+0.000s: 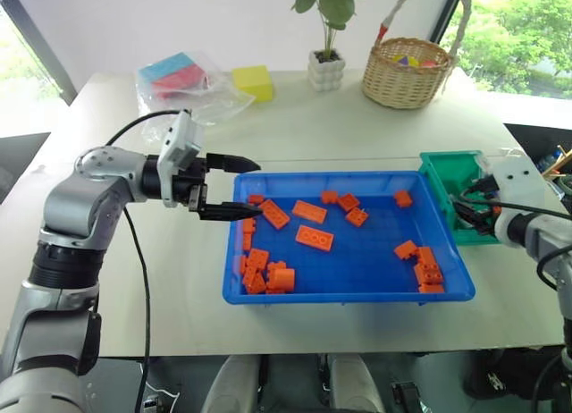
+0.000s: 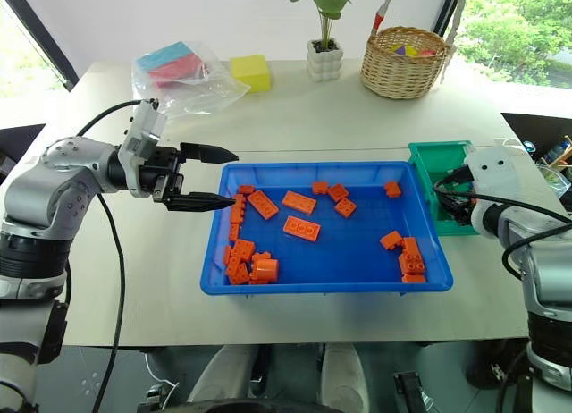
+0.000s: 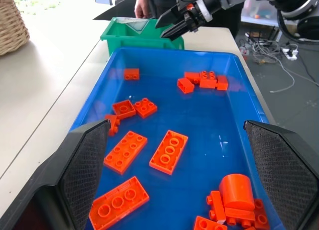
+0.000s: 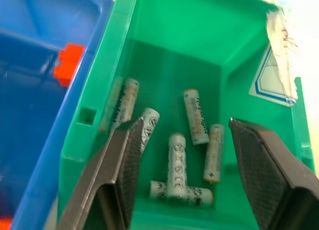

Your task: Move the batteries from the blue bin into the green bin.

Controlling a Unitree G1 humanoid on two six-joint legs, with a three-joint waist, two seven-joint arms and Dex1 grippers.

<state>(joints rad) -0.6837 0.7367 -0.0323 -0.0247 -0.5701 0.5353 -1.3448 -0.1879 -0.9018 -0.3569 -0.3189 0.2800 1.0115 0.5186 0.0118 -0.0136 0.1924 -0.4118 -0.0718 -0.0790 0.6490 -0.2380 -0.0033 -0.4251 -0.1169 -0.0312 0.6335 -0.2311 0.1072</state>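
Six batteries (image 4: 177, 163) lie flat in the green bin (image 4: 199, 36), long axes mixed; right hand (image 4: 182, 155) open, empty, above; left hand (image 1: 231, 188) open, empty.

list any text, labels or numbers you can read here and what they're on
None can be read.
White cylindrical batteries in the small green plastic bin: printed wording, too blurred to read.
Clear label tab on the bin's rim: a blue outline, no legible text.
Orange toy bricks: studs only.

Pale table (image 1: 357, 131), bright leafy windows (image 1: 527, 29)
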